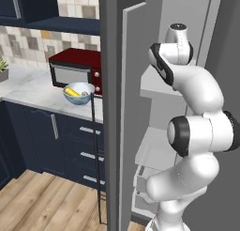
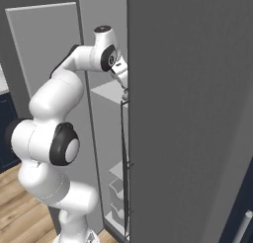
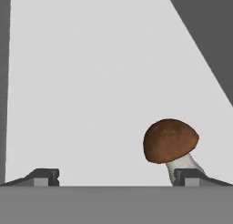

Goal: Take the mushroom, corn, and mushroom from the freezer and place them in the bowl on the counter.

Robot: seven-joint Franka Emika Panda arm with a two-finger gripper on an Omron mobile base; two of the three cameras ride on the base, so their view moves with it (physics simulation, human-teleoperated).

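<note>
mushroom (image 3: 170,141) stood upright on pale freezer (image 1: 164,80) shelf, its stem touching one fingertip | jaws wide apart, holding nothing | judged light, soft, easily bruised; smooth round cap likely slippery | better squeezed gently across cap | corn (image 1: 72,92) lay in bowl (image 1: 78,93) on counter (image 1: 28,91)

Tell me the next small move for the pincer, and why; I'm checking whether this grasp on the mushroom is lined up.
Probably shift the pincer sideways toward the mushroom before closing. In the hand view the fingers stand wide apart, and the brown-capped mushroom sits on the pale freezer shelf by one fingertip, not midway between them. The bowl on the counter already holds the corn.
</note>
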